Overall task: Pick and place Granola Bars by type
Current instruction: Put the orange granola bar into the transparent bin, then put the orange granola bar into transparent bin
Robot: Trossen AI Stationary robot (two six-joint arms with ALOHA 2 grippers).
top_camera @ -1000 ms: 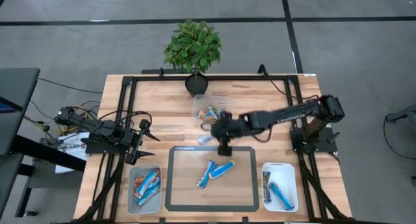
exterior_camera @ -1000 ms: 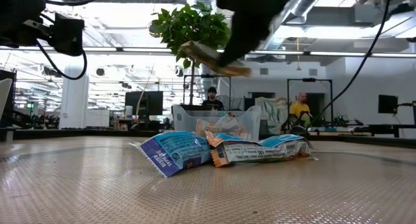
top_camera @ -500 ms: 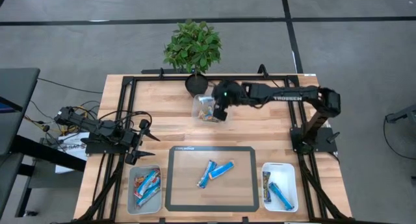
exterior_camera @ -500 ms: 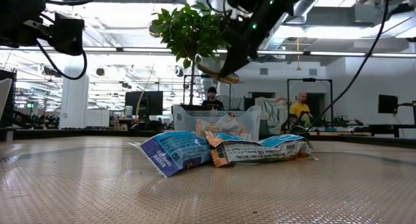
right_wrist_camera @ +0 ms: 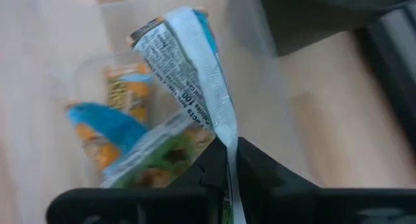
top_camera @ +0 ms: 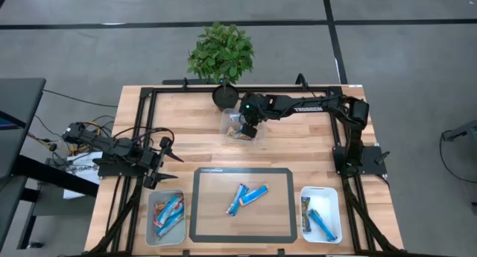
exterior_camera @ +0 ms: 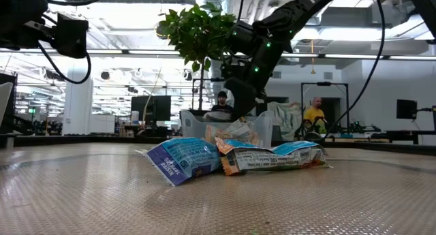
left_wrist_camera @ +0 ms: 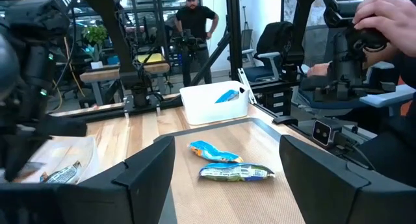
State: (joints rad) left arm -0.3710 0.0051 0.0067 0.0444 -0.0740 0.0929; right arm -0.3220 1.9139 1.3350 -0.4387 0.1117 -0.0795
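Observation:
My right gripper [top_camera: 250, 124] is shut on a granola bar [right_wrist_camera: 188, 62] with a white printed back and a blue edge, and hangs over the clear bin [top_camera: 232, 117] at the table's far middle. In the low view it [exterior_camera: 236, 102] sits just above that bin [exterior_camera: 197, 129]. Orange and blue bars [right_wrist_camera: 123, 94] lie inside the bin. Two blue bars [top_camera: 238, 200] [top_camera: 255, 193] rest flat on the dark-framed mat, touching each other [exterior_camera: 180, 160] [exterior_camera: 272, 157]. My left gripper [top_camera: 165, 154] waits open at the table's left [left_wrist_camera: 234, 204]. My right gripper pinches the bar by the thin edge of its wrapper [right_wrist_camera: 225, 143] between the two shut fingers [right_wrist_camera: 260, 169]. The bar sticks out beyond the fingertips, over the bars in the clear bin. Whether it touches them, I cannot tell.
A grey bin [top_camera: 150, 212] at the near left holds blue and orange bars. A white bin [top_camera: 334, 212] at the near right holds a brownish and a blue bar. A potted plant [top_camera: 221, 56] stands at the far edge, behind the clear bin. People show in the room behind.
My right gripper, shut on the bar, has moved from above the mat's far edge toward the table's far edge, over the clear bin, and come down close to it. The bar went with it. The two bars on the mat kept still.

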